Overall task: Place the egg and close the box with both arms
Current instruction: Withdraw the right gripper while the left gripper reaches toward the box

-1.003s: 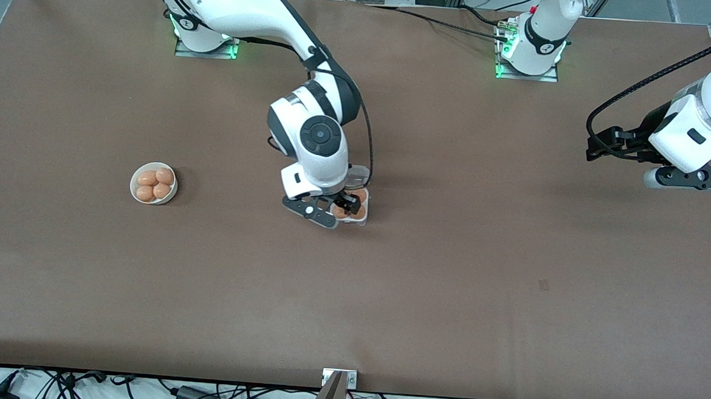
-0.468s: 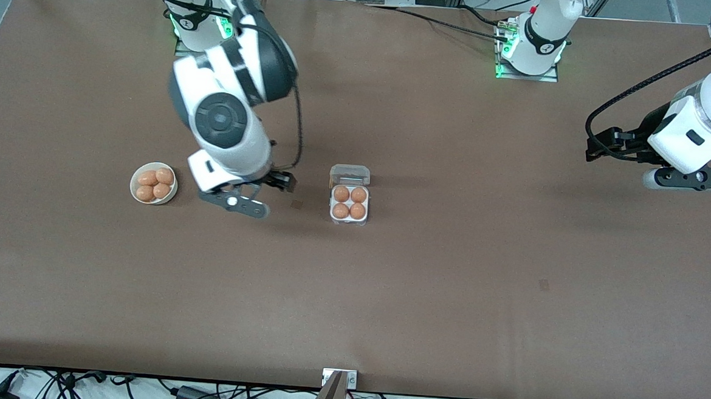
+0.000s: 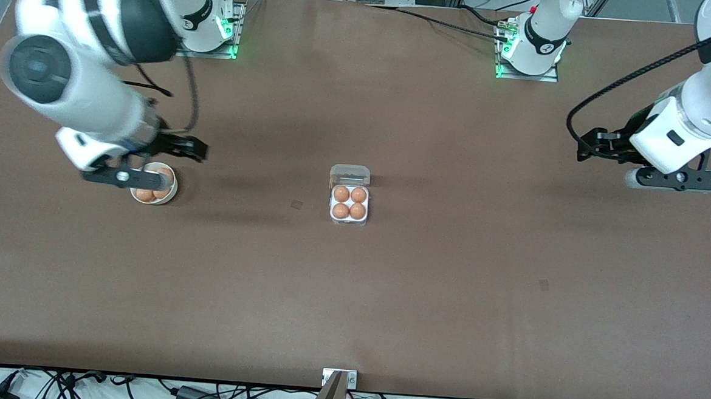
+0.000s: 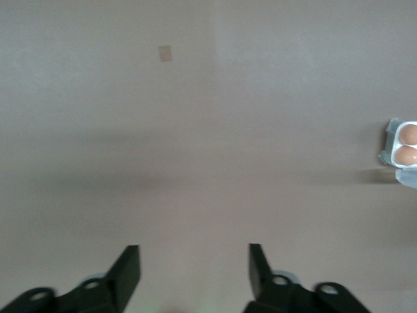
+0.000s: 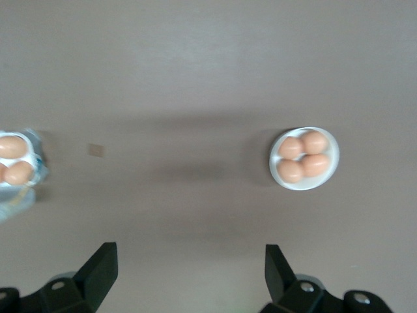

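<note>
The box point(image 3: 348, 221) stands mid-table, its white tray holding several brown eggs point(image 3: 342, 193). Its clear lid point(image 3: 349, 173) is swung open on the side toward the arms' bases. My right gripper point(image 3: 192, 149) is open and empty in the air over the table beside the white bowl point(image 3: 171, 194). In the right wrist view the open right gripper point(image 5: 189, 248) sees the bowl point(image 5: 329, 140) and the box's edge point(image 5: 36, 171). My left gripper point(image 3: 587, 149) waits open and empty above the left arm's end of the table. The left wrist view shows that gripper point(image 4: 194, 248) and the box point(image 4: 391, 147).
The round white bowl holds several brown eggs point(image 5: 303, 156) and lies partly under the right hand in the front view. Small tan marks point(image 3: 296, 204) dot the brown table top. A metal bracket point(image 3: 339, 378) sits at the table's near edge.
The right arm has lifted off the box and swung back toward its own end of the table, still moving beside the bowl. The box now shows in full. The left arm shifted slightly toward the box.
</note>
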### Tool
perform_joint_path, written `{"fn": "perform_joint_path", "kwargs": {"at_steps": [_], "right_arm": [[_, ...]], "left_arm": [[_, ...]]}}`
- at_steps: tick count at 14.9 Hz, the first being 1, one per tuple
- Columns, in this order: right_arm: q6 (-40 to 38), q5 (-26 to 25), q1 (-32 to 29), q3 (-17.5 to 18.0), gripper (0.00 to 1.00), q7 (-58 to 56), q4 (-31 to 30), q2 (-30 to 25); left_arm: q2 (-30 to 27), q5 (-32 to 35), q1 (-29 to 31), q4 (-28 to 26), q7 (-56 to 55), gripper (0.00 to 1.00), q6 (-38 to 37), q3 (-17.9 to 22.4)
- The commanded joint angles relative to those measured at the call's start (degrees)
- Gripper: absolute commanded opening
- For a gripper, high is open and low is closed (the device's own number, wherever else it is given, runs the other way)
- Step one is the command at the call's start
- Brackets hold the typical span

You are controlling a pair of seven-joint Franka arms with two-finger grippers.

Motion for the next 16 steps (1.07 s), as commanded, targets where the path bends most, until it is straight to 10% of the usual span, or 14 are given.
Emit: {"fn": "perform_joint_path", "kwargs": {"at_steps": [1,4,9,16], "right_arm": [[-1.0,0.0,-5.7,1.1,1.0,-7.9,-5.5,-5.9],[-0.8,0.0,-12.1,1.0,1.0,-17.4,-7.2,-9.8],[8.9,-0.2,-19.2,1.5,1.0,-20.6,-21.0,-19.1],[4.1,-3.6,-21.1,2.9,1.0,-20.7,-14.5,-15.8]], "left_arm": [[1.2,-1.2,-0.7,1.1,0.5,0.63,-1.1,-1.2],[3.1,-4.8,-1.9,2.0,-0.2,0.48,-1.7,-1.9],[8.9,-15.9,-3.4,2.1,-2.4,0.67,-0.9,-2.0],[18.8,-20.1,-16.5,4.4,-12.5,0.61,10.5,-1.9]]}}
